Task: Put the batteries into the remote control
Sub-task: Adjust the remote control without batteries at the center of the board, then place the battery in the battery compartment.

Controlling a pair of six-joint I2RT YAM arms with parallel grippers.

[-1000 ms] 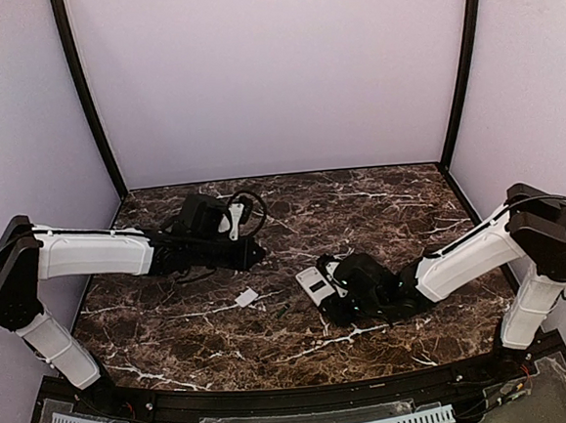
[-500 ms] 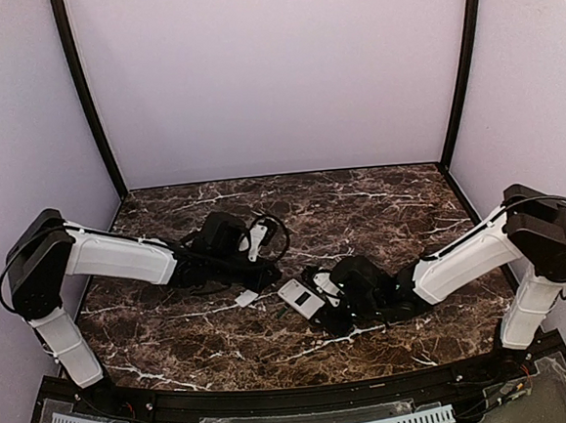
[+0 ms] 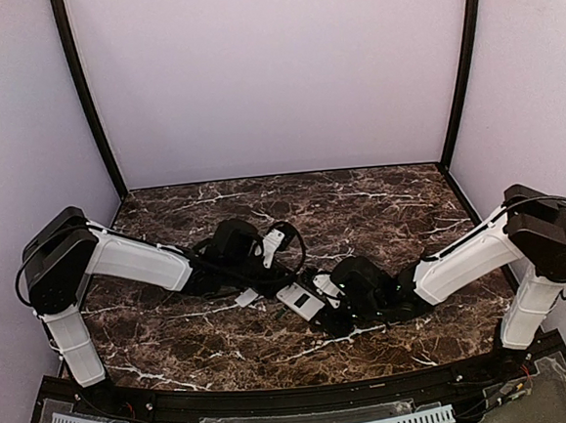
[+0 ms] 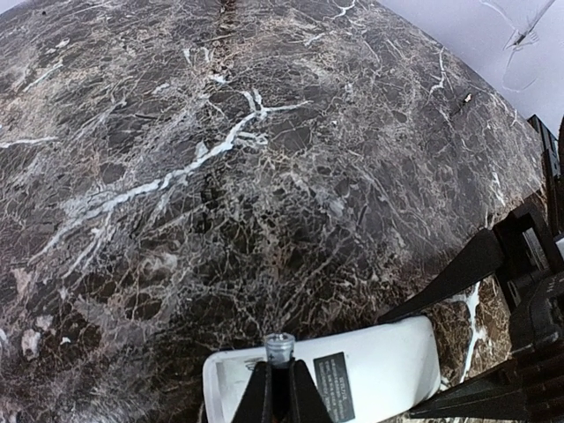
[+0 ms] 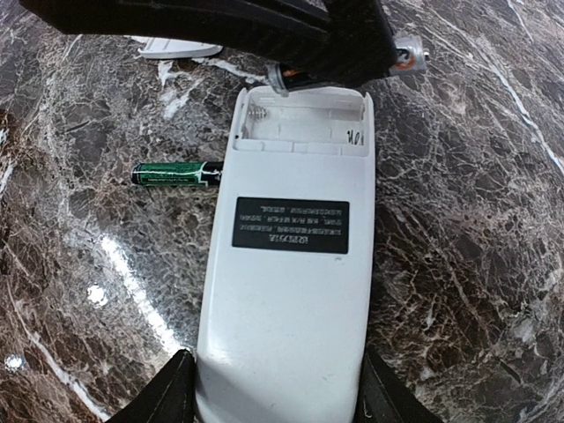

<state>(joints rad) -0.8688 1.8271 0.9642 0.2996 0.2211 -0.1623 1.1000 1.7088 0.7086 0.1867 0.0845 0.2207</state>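
Top view: left jaws (image 3: pixel 272 279) and right jaws (image 3: pixel 325 302) meet mid-bench (image 3: pixel 361 205). The remote control (image 3: pixel 298 301) lies back-up between them, with a small white cover (image 3: pixel 247 298) just outside the left jaws. Left wrist: jaws clenched on a battery (image 4: pixel 279 342), its silver tip poking out past the fingertips, the remote control's white end directly beneath. Right wrist: jaws clamp the remote control by its long sides, with the open battery bay (image 5: pixel 304 119) at the end far from them and the left jaws just beyond it; a green battery (image 5: pixel 176 174) lies on the bench ahead of the right jaws, one end against the remote control's long edge.
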